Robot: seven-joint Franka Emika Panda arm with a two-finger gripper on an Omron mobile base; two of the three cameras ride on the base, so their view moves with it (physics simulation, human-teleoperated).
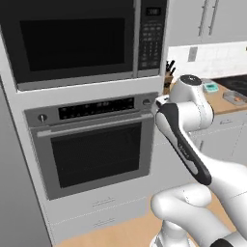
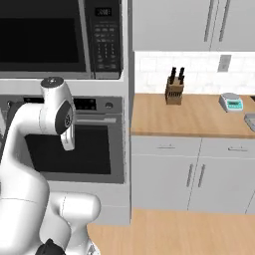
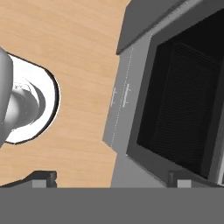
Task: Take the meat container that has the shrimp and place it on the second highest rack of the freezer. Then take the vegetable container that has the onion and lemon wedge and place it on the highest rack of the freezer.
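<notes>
Kitchen scene at an early stage of the task, judged from how things lie. The white arm [image 1: 185, 144] is folded in front of the built-in oven [image 1: 96, 149], whose dark window sits below a microwave [image 1: 77, 43]. Under the oven are two pale drawers [image 1: 103, 212]. In the hand view the gripper [image 3: 111, 178] points down at the wooden floor [image 3: 74, 57] beside the oven front; its two dark fingertips [image 3: 43, 177] stand wide apart with nothing between them (no container is held).

To the right of the oven column runs a wooden counter [image 2: 184, 117] over grey cabinet doors [image 2: 194, 177]. On it stand a knife block [image 2: 174, 87] against the tiled wall and, further right, a small kitchen scale [image 2: 231, 102]. At the far end of this counter, in the left base view, a shallow tray [image 1: 235, 98] holds a small orange-looking piece; it may be the shrimp container, but it is too small to tell for sure. The onion-and-lemon container cannot be made out.

A plain grey panel [image 1: 14, 193] at the left edge of the left base view may be the freezer's side; its racks are out of sight. Neither container appears placed: both pick-ups and both placements seem still to be done.
</notes>
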